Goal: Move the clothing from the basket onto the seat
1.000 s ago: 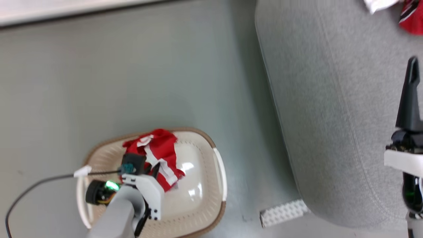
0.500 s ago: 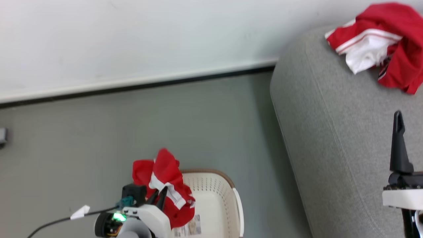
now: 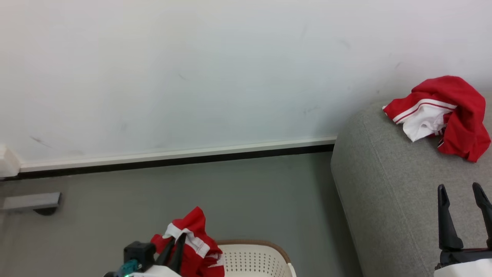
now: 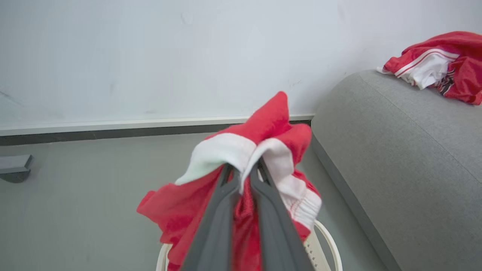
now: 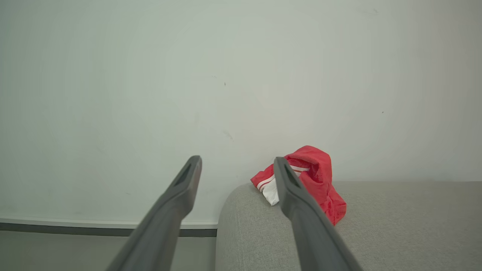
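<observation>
At the laundry run: my left pincer (image 4: 244, 167), its jaws drawn narrow, grips a red garment (image 4: 263, 128) with white panels, pinching a white fold between its two dark fingers. The cloth bunches above the fingertips and hangs down on both sides of them. The bundle is in the air above the basket (image 3: 253, 259), whose cream perforated wall and brown rim show at the bottom of the head view, on the grey floor (image 3: 230, 192). In the left wrist view a white curve of it shows beneath the hanging cloth. Whether the lowest folds touch the basket I cannot tell. To the right of the basket, across a strip of floor, stands the seat (image 3: 388, 192), a light-grey upholstered sofa with a rounded edge and a stitched seam. On it, at the far end by the wall (image 3: 192, 77), lies a second garment (image 3: 453, 111), crumpled, red with a white panel and thin red-and-white stripe trim. My right pincer (image 3: 459, 188) hovers over the seat with its jaws wide, fingers pointing toward the wall; in the right wrist view the second garment shows beyond the right-hand finger. A white skirting board (image 3: 173, 155) with a dark strip under it runs along the foot of the wall, and a small grey block (image 3: 30, 201) sits on the floor at the far left.
</observation>
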Motion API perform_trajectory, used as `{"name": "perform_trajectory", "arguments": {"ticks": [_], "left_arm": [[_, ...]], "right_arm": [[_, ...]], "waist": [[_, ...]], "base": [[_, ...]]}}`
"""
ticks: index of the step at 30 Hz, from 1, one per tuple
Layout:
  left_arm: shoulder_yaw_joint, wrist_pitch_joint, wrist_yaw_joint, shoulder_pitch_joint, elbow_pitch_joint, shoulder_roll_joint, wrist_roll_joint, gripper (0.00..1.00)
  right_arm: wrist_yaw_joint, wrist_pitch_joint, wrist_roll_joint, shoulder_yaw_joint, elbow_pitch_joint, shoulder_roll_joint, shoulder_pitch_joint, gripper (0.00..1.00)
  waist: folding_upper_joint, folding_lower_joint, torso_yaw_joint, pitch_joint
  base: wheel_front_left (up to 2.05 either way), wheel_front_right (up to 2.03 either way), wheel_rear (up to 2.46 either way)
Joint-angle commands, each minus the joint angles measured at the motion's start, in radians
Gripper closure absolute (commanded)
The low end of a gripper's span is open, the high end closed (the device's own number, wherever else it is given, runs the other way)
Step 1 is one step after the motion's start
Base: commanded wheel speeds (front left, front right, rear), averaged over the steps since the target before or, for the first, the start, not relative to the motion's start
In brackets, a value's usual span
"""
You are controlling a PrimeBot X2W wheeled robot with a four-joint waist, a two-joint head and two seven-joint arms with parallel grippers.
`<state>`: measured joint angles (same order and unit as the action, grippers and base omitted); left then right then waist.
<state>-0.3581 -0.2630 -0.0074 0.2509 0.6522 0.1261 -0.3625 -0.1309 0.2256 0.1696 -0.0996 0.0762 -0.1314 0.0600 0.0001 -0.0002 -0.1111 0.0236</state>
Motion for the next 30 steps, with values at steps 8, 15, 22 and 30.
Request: {"name": "perform_trajectory", "arguments": {"ticks": [8, 15, 22, 30], "left_arm": [[0.051, -0.001, 0.028, -0.127, -0.212, 0.063, 0.0, 1.0], [0.095, -0.002, 0.03, -0.199, -0.31, 0.089, -0.003, 1.0], [0.124, -0.002, 0.032, -0.239, -0.361, 0.1, 0.0, 1.0], [0.13, -0.002, 0.033, -0.251, -0.381, 0.104, 0.008, 1.0]], "right_arm": [[0.0, 0.013, -0.027, 0.028, 0.031, 0.005, -0.061, 0.0], [0.0, 0.025, -0.022, 0.082, 0.087, 0.017, -0.1, 0.0], [0.0, 0.036, -0.001, 0.113, 0.15, 0.031, -0.131, 0.0], [0.0, 0.04, 0.01, 0.121, 0.184, 0.037, -0.111, 0.0]], "waist": [[-0.0001, 0.0002, 0.029, -0.081], [-0.0001, 0.0002, 0.034, -0.13], [-0.0001, 0.0002, 0.033, -0.151], [-0.0001, 0.0002, 0.031, -0.153]], "base": [[0.0, 0.0, 0.0], [0.0, 0.0, 0.0], [0.0, 0.0, 0.0], [0.0, 0.0, 0.0]]}}
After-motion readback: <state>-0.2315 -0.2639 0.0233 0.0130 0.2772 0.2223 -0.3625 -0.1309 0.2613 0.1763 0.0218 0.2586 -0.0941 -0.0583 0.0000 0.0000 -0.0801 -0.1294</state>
